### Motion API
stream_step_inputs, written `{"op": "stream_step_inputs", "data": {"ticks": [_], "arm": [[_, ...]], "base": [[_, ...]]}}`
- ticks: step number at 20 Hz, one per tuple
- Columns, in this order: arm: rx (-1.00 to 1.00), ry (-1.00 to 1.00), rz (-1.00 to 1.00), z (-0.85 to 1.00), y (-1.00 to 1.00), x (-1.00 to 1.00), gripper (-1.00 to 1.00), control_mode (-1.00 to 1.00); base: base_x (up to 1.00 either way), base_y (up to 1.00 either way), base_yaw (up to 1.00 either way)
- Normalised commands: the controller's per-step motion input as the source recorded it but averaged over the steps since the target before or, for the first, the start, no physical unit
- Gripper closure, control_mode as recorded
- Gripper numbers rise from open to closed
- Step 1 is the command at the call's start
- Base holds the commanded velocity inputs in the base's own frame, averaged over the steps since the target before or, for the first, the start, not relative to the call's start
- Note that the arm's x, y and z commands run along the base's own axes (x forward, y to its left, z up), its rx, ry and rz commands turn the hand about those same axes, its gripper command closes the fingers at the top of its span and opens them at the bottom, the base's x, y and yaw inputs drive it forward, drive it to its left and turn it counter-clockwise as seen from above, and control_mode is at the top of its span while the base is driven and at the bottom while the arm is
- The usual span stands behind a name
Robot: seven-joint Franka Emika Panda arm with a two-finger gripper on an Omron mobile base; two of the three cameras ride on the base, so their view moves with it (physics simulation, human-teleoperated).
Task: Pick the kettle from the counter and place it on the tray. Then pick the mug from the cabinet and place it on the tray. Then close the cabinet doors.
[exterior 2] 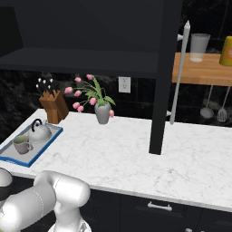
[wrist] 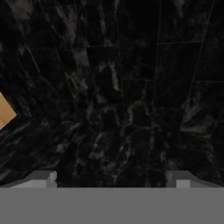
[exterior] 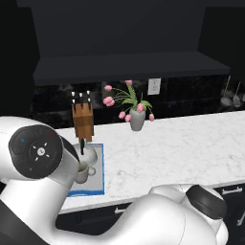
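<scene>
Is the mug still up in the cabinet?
No, the mug sits on the tray beside the kettle.

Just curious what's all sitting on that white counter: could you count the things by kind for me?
Tray: 1
Kettle: 1, on the tray
Mug: 1, on the tray
Knife block: 1
Vase of pink tulips: 1
Total: 5 things on the counter

The robot's arm hides part of the tray [exterior: 98, 184] and kettle [exterior: 89, 154].
</scene>
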Motion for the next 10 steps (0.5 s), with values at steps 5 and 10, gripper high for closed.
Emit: {"op": "stream_step_inputs", "data": {"ticks": [5, 10], "arm": [[0.02, -0.03, -0.01, 0.0, -0.06, 0.3, -1.0, -1.0], [0.1, 0.0, 0.0, 0.0, -0.01, 0.3, -1.0, -1.0]], "base": [[0.0, 0.0, 0.0], [0.0, 0.0, 0.0]]}}
